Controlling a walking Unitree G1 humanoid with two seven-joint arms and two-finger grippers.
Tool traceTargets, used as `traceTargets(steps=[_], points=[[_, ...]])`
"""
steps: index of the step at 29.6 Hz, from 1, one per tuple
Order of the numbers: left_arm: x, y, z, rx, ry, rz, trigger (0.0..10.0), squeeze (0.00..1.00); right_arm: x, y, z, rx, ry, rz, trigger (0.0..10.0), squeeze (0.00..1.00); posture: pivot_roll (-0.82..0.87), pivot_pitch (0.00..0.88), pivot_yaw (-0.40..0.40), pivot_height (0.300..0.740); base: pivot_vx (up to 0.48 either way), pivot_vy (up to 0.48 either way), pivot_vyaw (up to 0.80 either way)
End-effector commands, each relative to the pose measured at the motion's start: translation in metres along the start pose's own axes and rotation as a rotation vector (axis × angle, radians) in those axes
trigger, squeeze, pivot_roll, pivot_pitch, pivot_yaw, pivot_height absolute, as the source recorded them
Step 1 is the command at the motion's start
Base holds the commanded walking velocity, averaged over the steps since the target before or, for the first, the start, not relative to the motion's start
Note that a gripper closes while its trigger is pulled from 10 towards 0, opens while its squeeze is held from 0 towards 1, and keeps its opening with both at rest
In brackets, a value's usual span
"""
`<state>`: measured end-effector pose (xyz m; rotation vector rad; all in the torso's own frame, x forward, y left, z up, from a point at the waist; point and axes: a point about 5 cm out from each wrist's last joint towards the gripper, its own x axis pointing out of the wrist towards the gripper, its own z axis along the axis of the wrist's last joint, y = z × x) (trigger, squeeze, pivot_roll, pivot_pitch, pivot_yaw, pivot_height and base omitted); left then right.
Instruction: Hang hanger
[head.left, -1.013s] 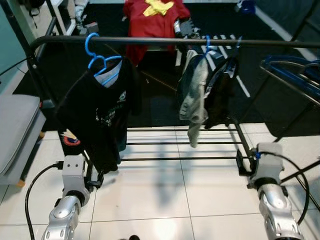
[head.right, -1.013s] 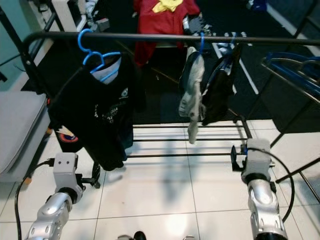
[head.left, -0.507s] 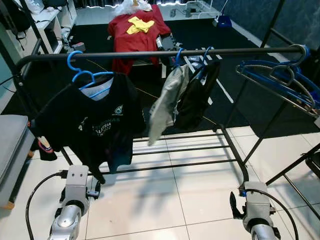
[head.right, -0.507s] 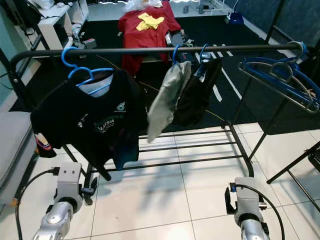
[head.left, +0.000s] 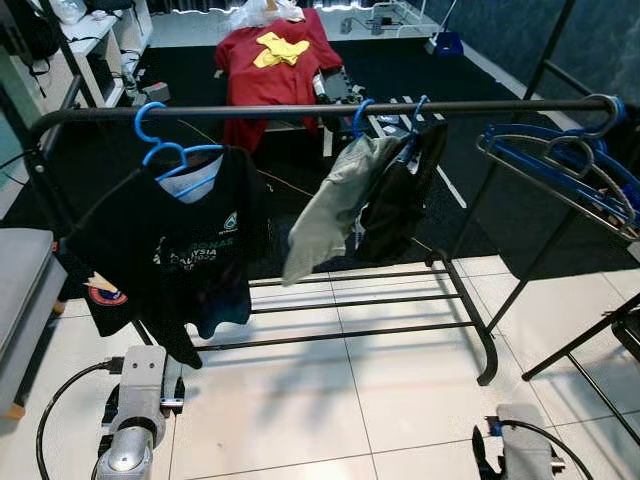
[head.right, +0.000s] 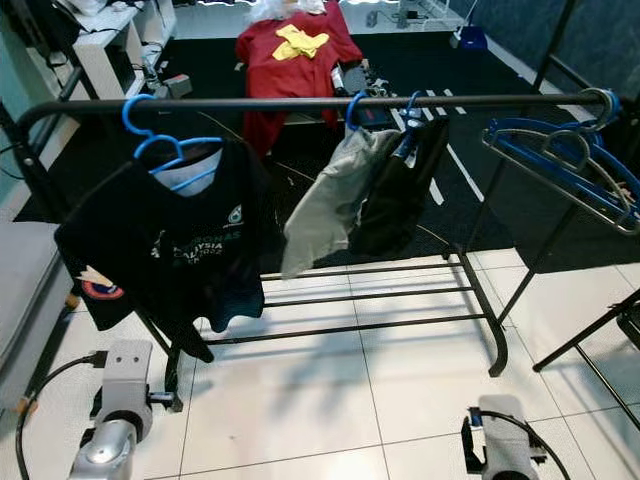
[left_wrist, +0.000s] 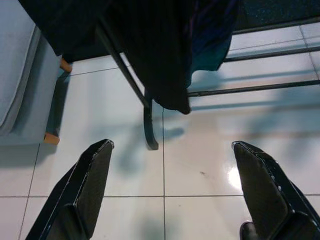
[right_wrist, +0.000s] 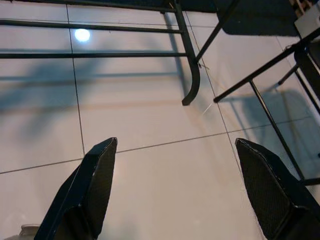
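A blue hanger (head.left: 165, 152) carrying a black T-shirt (head.left: 175, 255) hangs at the left end of the black rack rail (head.left: 300, 108). Further along the rail, a grey garment (head.left: 330, 210) and a black garment (head.left: 400, 190) hang on blue hangers. My left arm (head.left: 140, 380) and right arm (head.left: 525, 450) are low over the tiled floor, in front of the rack. In the left wrist view the left gripper (left_wrist: 171, 146) is open and holds nothing, with the shirt's hem just ahead. The right gripper (right_wrist: 176, 143) is open over bare tiles.
A bundle of blue hangers (head.left: 560, 165) hangs at the right end of the rack's rail, and black legs (head.left: 575, 340) slant across the floor. A grey cushioned bench (head.left: 20, 290) stands at the left. The rack's lower bars (head.left: 350, 300) and foot (right_wrist: 192, 90) lie ahead.
The camera has pulled back from the rack. Both arms have dropped lower in the picture. The black T-shirt and the grey garment are swinging on the rail.
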<state>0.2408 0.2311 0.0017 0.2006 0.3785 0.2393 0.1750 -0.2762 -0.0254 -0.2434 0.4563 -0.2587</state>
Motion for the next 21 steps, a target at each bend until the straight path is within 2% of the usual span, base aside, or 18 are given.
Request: traceTargets(steps=[1, 6, 14, 15, 21], points=[[-0.004, 0.003, -0.007, 0.036, 0.011, -0.003, 10.0, 0.0, -0.005, -0.004, -0.008, 0.038, 0.021, -0.017, 10.0, 0.0, -0.05, 0.157, 0.014, 0.74, 0.0, 0.0, 0.0], [-0.008, -0.001, -0.006, 0.081, -0.03, -0.034, 10.0, 0.0, -0.007, -0.007, -0.014, 0.056, 0.038, -0.022, 10.0, 0.0, -0.05, 0.159, 0.022, 0.74, 0.0, 0.0, 0.0], [-0.009, 0.003, -0.007, 0.097, -0.044, -0.041, 10.0, 0.0, -0.008, -0.012, -0.018, 0.046, 0.04, -0.01, 10.0, 0.0, -0.05, 0.157, 0.024, 0.74, 0.0, 0.0, 0.0], [-0.01, 0.003, -0.007, 0.133, -0.057, -0.057, 10.0, 0.0, -0.009, -0.012, -0.019, 0.041, 0.034, -0.008, 10.0, 0.0, -0.05, 0.157, 0.024, 0.74, 0.0, 0.0, 0.0], [-0.015, 0.0, -0.008, 0.199, -0.103, -0.072, 10.0, 0.0, -0.012, -0.012, -0.02, 0.018, 0.019, 0.004, 10.0, 0.0, -0.05, 0.156, 0.012, 0.74, 0.0, 0.0, 0.0]])
